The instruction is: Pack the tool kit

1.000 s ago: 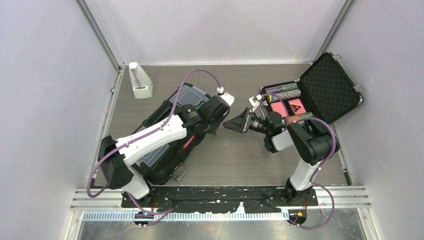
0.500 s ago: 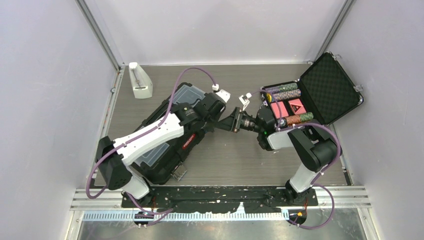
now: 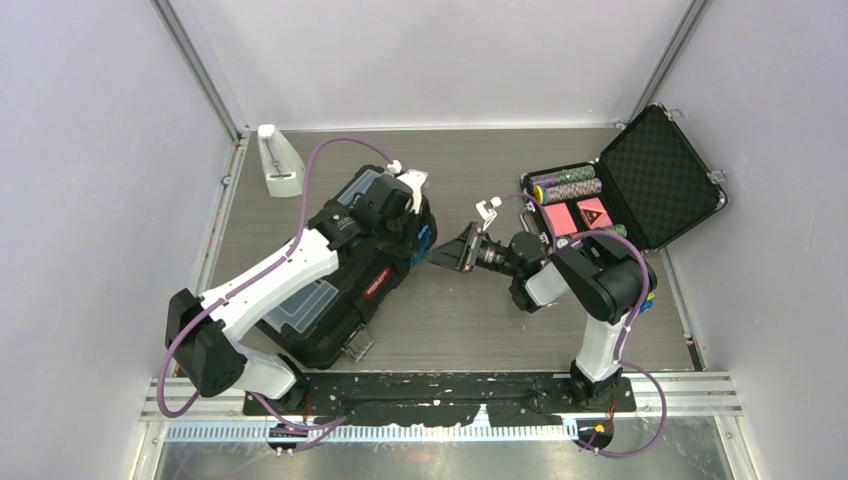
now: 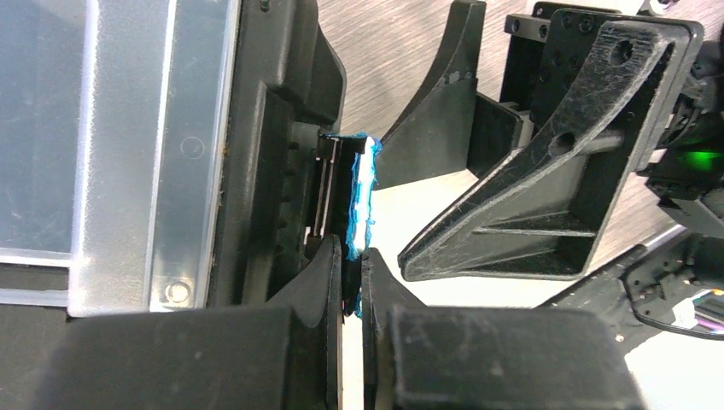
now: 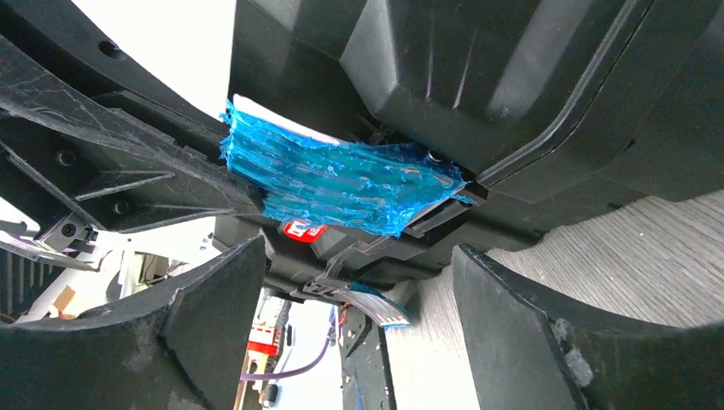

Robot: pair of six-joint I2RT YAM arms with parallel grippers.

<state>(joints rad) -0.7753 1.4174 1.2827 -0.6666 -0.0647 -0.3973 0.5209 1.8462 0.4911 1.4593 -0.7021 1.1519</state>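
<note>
The black toolbox [image 3: 330, 290] lies slanted on the left of the table, lid down, with clear grey lid compartments [image 4: 119, 145]. My left gripper [image 3: 423, 238] reaches over its far right end and is shut on a blue latch [image 4: 362, 192] on the box's side, the latch pinched between its fingertips [image 4: 331, 269]. My right gripper [image 3: 452, 253] is open, just right of that latch and pointing at it. In the right wrist view the blue latch [image 5: 341, 181] sits ahead of the spread fingers [image 5: 213, 295]. No loose tools are in view.
A smaller black foam-lined case [image 3: 640, 185] with poker chips stands open at the back right. A white holder [image 3: 279, 160] stands at the back left. A second latch [image 3: 358, 345] sticks out at the toolbox's near end. Frame posts border the table.
My left wrist has swung back and left over the toolbox's end. My right gripper has moved left towards the toolbox's side and now faces the blue latch.
</note>
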